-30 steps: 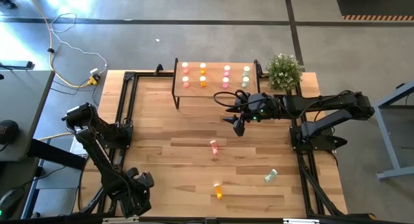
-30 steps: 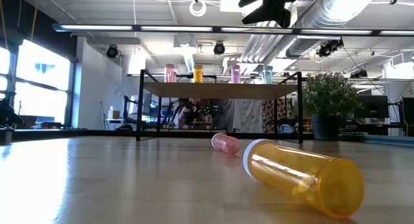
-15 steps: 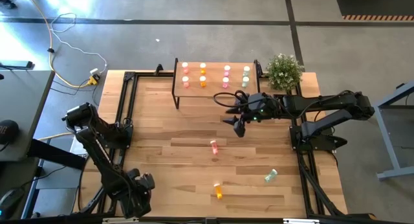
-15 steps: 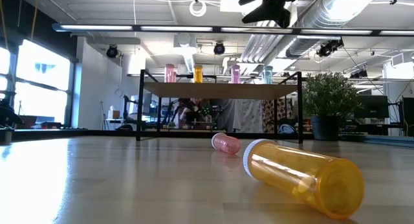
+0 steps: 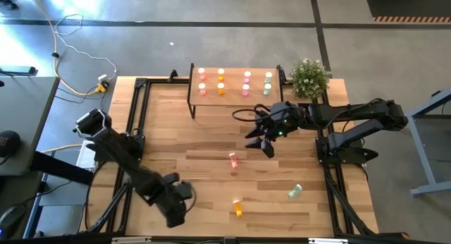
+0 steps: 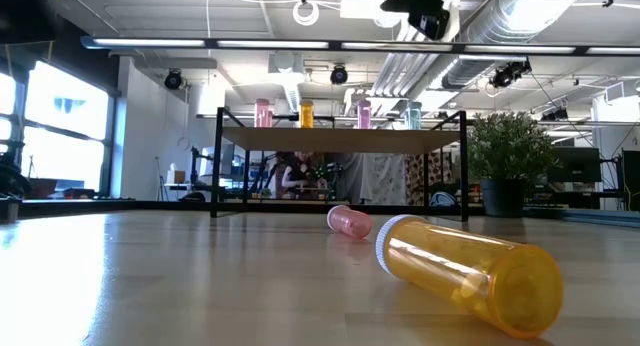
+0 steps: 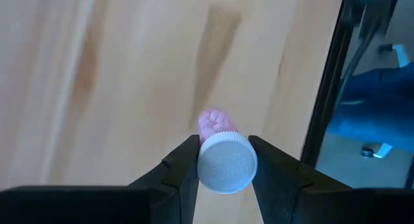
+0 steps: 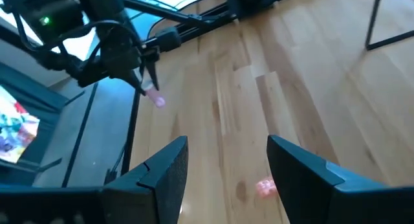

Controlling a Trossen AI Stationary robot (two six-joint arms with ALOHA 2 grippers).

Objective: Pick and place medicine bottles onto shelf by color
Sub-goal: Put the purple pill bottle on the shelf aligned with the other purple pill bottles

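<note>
1 pink bottle (image 7: 217, 143) in left gripper (image 7: 224, 160) jaws, cap toward wrist camera; right gripper (image 8: 226, 169) jaws open.

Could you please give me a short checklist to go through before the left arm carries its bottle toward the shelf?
1. Left gripper shut on the pink bottle: ok, fingers clamp the white cap.
2. Bottle clear of the table: ok, it hangs above the wood in the right wrist view.
3. Right gripper out of the way: not ok, it hovers open between the shelf and the loose pink bottle.
4. Free spot in the shelf's pink column: cannot tell.
5. Remaining bottles: orange bottle and green bottle lie on the table, ok.
</note>
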